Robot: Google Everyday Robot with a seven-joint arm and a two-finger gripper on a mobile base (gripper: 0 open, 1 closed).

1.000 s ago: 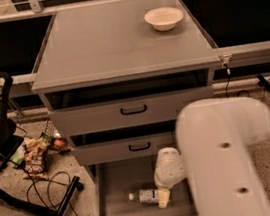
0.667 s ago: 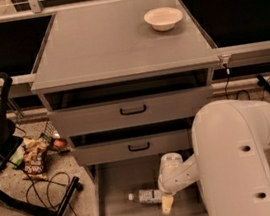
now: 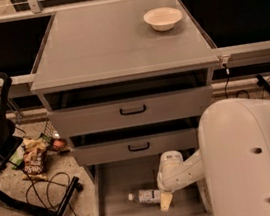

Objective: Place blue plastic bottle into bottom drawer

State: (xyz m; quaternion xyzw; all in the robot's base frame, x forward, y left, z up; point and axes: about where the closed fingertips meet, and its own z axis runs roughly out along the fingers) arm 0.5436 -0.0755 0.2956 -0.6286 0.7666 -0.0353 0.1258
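At the lower left, crinkled snack bags (image 3: 33, 158) litter the speckled floor. Lower centre, the bottom drawer (image 3: 119, 214), a plain grey metal tray, stands pulled open. The blue plastic bottle (image 3: 147, 196), clear and smooth, lies on its side on the drawer floor, with its long axis left to right and its white cap pointing left. The gripper (image 3: 165, 201) sits at the bottle's right end, touching or just beside it; it is open, not gripping the bottle. The rounded white arm (image 3: 244, 159) fills the lower right.
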